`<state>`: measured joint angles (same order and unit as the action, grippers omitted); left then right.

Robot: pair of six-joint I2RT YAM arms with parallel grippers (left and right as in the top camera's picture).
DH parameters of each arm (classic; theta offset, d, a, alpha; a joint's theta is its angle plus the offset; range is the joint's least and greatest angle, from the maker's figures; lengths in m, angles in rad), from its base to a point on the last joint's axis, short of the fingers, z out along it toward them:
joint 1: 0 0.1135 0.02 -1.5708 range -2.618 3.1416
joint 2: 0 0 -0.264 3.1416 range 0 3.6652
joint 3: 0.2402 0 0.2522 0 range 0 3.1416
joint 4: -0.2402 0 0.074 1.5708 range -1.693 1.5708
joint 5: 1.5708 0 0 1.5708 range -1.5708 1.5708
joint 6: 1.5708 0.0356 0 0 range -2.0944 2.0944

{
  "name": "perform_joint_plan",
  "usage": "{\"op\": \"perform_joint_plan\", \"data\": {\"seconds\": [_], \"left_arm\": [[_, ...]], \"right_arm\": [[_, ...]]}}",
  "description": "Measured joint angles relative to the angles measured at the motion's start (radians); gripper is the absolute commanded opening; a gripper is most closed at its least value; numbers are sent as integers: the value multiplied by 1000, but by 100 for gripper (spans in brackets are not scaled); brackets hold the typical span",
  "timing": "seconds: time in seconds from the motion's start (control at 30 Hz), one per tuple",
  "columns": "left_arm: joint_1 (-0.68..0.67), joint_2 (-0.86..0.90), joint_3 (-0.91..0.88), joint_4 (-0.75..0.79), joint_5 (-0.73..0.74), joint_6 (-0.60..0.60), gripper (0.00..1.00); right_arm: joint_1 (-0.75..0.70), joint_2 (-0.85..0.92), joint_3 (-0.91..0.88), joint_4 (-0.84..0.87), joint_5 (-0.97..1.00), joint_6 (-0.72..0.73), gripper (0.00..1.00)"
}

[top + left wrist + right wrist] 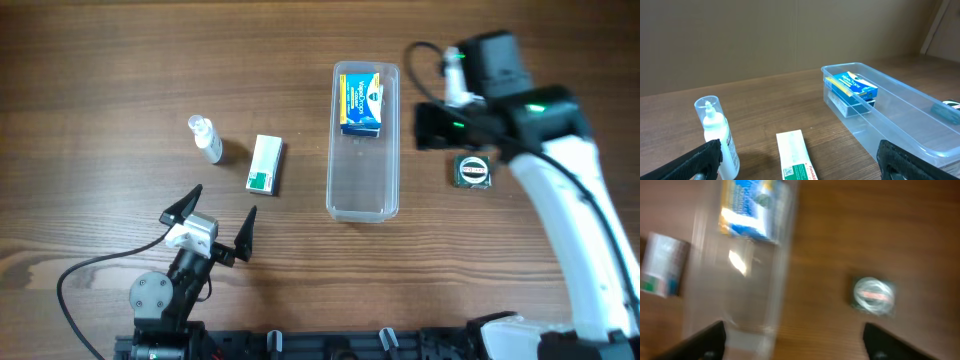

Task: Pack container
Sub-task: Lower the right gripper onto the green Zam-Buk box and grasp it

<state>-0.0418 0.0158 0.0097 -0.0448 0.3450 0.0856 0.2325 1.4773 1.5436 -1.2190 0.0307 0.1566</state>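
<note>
Wooden tabletop (90,70) carries our container (362,195) at its centre, with a blue box (361,105) lying in the far end. Our left gripper (224,200) stands wide apart near the front edge. Our right gripper (796,335), just beside the container, is spread wide and holds nothing.

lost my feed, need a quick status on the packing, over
Left pincer open, empty. Right pincer open, empty, beside long clear plastic bin. Blue-and-yellow box in bin's far end. Nothing blocking the bin.
</note>
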Motion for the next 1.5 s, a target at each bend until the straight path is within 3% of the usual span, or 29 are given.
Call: {"op": "perform_joint_plan", "data": {"seconds": [0.13, 0.33, 0.73, 1.13, 1.5], "left_arm": [[0, 0, 0, 0, 0, 0, 100], [0, 0, 0, 0, 0, 0, 100], [0, 0, 0, 0, 0, 0, 100], [0, 0, 0, 0, 0, 0, 100], [0, 0, 0, 0, 0, 0, 100]], "right_arm": [[-168, -27, -4, -84, 11, -47, 99], [-311, -6, -132, 14, 16, -83, 100], [-315, 105, -353, 234, -13, -163, 99], [-315, 312, -362, 305, -16, -185, 99], [-315, 359, -362, 334, -15, -185, 92]]}}
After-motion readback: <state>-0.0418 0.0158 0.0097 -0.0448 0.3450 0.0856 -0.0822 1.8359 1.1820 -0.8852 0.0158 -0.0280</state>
